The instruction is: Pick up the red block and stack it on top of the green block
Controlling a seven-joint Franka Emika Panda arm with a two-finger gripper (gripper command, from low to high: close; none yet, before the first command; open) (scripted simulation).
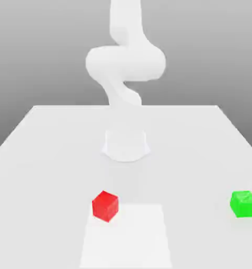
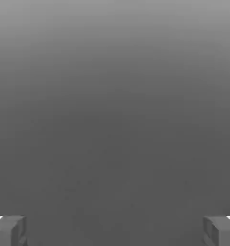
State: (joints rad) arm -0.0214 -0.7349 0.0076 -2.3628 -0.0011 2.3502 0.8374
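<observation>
Seen from the exterior view: a pale desk [image 1: 54, 157] running back to a grey backdrop, with the white arm [image 1: 125, 63] rising from a round base [image 1: 126, 145] near the desk's middle and bending up past the top edge. Toward the near edge, slightly to the exterior view's left of centre, the red block [image 1: 105, 205], resting flat on the desk with one corner turned toward the camera, just at the corner of a brighter rectangular patch [image 1: 126, 236] on the surface. Far over at the exterior view's right, the green block [image 1: 243, 204], also flat on the desk, well apart from the red one and about as near the front edge. Nothing stacked; both cubes alone and untouched, well forward of the arm's base. From the hand view: the claw [image 2: 115, 230] spread wide, two grey fingertips [image 2: 9, 230] at opposite corners of the picture with bare grey gradient between them, nothing gripped. Blocks, desk and arm supplied by the exterior view; the claw's open stance supplied by the hand view.
</observation>
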